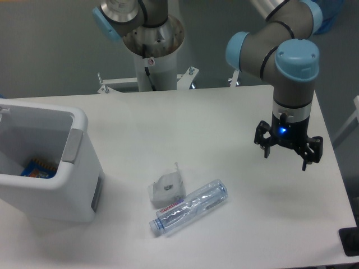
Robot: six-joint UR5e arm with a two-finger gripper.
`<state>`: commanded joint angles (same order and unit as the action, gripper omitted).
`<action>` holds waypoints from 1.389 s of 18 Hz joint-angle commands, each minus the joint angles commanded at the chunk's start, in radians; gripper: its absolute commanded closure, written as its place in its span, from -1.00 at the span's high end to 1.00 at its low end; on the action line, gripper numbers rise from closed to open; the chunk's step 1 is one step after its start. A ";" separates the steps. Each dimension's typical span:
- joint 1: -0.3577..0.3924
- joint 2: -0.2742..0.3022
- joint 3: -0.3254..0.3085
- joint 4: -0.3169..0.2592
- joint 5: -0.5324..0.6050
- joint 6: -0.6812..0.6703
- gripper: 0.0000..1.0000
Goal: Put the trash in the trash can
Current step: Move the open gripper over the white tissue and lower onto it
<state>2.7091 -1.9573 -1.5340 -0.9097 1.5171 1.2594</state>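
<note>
A small crumpled white wrapper (167, 187) lies on the white table near its front middle. Right beside it, touching or nearly so, a clear crushed plastic bottle (189, 207) with a red-and-white label lies on its side, cap end toward the front left. The large white trash can (78, 168) stands at the left edge, with something blue and orange inside it. My gripper (287, 155) hangs over the right part of the table, well to the right of the trash and above the surface. Its fingers point down, spread apart, with nothing between them.
The arm's base column (152, 50) rises behind the table's far edge. A dark object (350, 241) sits at the front right corner. The table's right edge runs close to the gripper.
</note>
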 joint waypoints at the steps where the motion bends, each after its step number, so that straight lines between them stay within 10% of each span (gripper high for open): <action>1: 0.000 0.000 -0.002 0.000 0.000 -0.002 1.00; 11: -0.069 0.073 -0.193 0.110 -0.092 -0.142 1.00; 25: -0.319 0.077 -0.365 0.101 -0.087 -0.273 1.00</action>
<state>2.3900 -1.8806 -1.8991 -0.8084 1.4297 0.9864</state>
